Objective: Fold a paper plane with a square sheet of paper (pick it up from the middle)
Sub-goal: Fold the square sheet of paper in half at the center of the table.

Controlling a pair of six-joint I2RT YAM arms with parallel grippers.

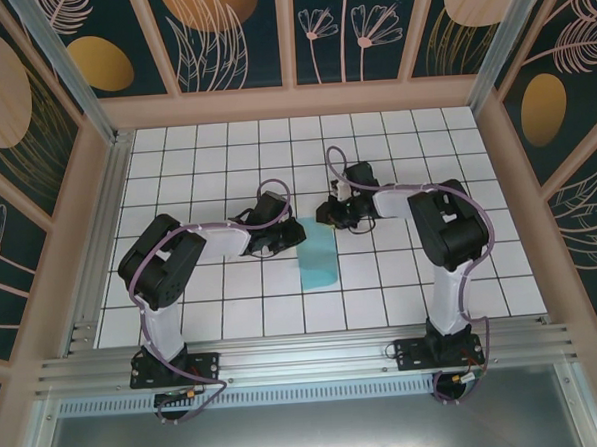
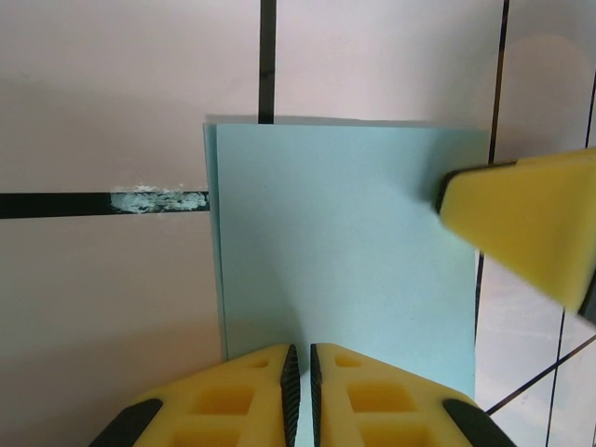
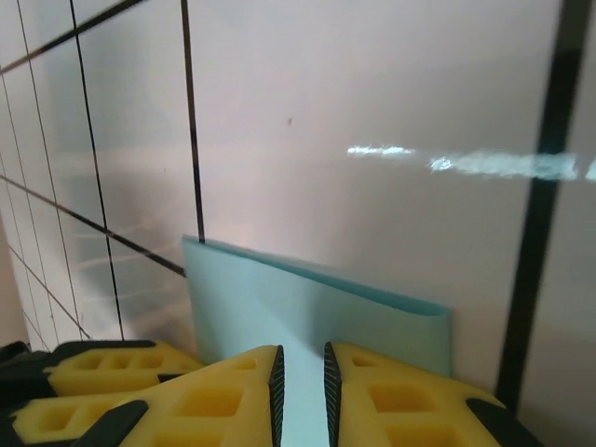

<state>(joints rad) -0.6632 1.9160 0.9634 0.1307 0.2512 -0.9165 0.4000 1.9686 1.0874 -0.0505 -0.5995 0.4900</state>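
On the table [image 1: 233, 307], left pincer — narrow — nips the folded square sheet of paper [image 2: 345, 251]; right pincer is still part open.

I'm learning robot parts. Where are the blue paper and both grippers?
Light teal-blue paper sheet [image 2: 345, 251]: left wrist view, its middle.
Left gripper [image 2: 300, 352], yellow-fingered: left wrist view, between fingertips.
Right gripper [image 3: 303, 358], yellow-fingered: right wrist view, between fingertips.

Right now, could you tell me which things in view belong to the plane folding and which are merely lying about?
Job: square sheet of paper, folded over; left gripper; right gripper.
Just there: white scuff on a grid line; patterned walls.
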